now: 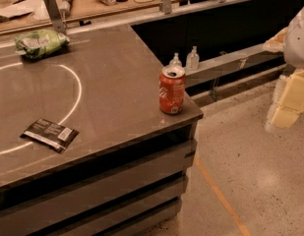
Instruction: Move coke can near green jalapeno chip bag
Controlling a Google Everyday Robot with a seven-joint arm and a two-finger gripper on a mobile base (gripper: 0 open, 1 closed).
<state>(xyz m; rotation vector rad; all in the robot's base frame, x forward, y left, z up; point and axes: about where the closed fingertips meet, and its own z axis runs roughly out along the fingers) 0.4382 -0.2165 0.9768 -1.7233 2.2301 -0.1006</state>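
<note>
The coke can (172, 89) is red-orange with white lettering and a silver top. It stands upright at the right front corner of the dark counter (117, 82). The green jalapeno chip bag (41, 42) lies puffy at the counter's far left edge, well apart from the can. My gripper (288, 102) hangs at the right edge of the view, off the counter and over the floor, to the right of the can and holding nothing that I can see.
A flat black packet with a white label (49, 134) lies at the counter's front left. Two clear pump bottles (185, 59) stand on a ledge behind the can. A white arc is painted on the counter. A cluttered wooden bench (82, 1) runs along the back.
</note>
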